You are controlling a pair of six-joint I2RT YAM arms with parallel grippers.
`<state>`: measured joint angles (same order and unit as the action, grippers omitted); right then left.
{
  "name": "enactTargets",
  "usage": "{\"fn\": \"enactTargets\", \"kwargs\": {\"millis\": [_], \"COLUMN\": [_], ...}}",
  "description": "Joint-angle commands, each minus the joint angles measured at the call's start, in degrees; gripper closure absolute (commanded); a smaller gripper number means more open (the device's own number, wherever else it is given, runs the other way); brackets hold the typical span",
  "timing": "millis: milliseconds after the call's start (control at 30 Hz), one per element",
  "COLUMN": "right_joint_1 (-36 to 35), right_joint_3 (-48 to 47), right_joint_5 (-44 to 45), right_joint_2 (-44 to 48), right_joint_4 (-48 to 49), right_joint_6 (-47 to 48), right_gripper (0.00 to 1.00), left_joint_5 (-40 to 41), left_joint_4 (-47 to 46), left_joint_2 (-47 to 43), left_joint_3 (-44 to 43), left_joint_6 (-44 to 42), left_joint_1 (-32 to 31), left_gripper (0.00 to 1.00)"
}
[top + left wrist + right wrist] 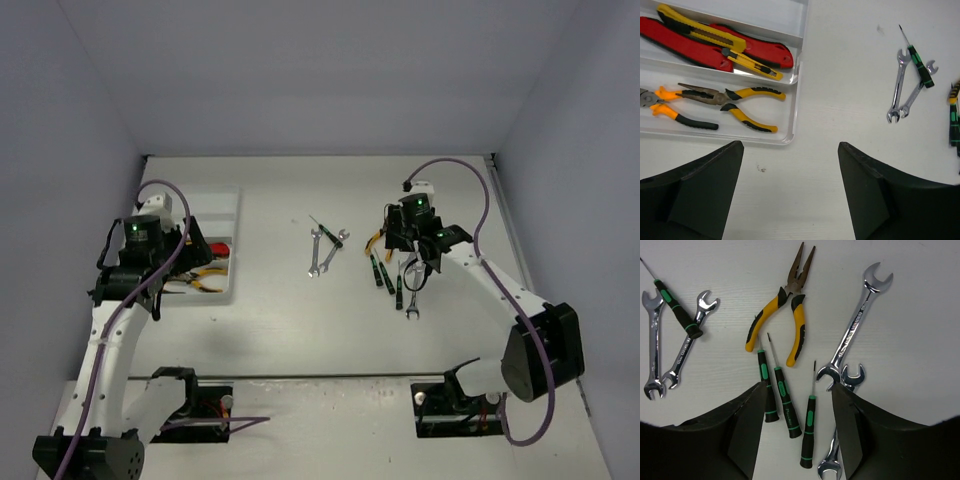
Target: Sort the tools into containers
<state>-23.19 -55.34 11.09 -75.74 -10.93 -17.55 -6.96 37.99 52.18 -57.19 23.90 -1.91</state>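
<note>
The white organiser tray [222,200] stands at the left. In the left wrist view its compartments [796,75] hold red cutters [685,45], a yellow cutter [715,40], yellow-handled pliers [747,102] and orange-handled pliers [667,107]. My left gripper [790,150] is open and empty above bare table just near of the tray. My right gripper [797,390] is open and empty, hovering over three black-green screwdrivers [785,400]. Yellow-handled pliers [785,315] lie beyond them, and two silver wrenches [855,325] lie to the right.
Two small wrenches with a screwdriver across them [325,250] lie mid-table; they also show in the left wrist view [905,85] and the right wrist view [670,340]. Grey walls close the back and both sides.
</note>
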Motion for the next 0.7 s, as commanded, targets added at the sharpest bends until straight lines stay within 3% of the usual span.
{"fn": "enactTargets", "kwargs": {"millis": [0, 200, 667], "right_joint_1": [4.24, 6.40, 6.58], "right_joint_3": [-4.32, -5.56, -9.74], "right_joint_5": [-6.01, -9.84, -8.00], "right_joint_2": [-8.22, -16.23, -28.73], "right_joint_4": [7.10, 10.39, 13.17], "right_joint_6": [2.62, 3.92, 3.50], "right_gripper": [0.49, 0.55, 0.63], "left_joint_5": [-8.41, -10.88, -12.01], "left_joint_4": [-3.73, -5.03, -4.79], "left_joint_2": [-2.14, -3.14, -3.84], "left_joint_3": [3.41, 4.98, 5.77], "left_joint_6": [-4.40, -4.55, -4.91], "left_joint_1": [0.07, 0.24, 0.33], "left_gripper": [0.26, 0.26, 0.26]}}
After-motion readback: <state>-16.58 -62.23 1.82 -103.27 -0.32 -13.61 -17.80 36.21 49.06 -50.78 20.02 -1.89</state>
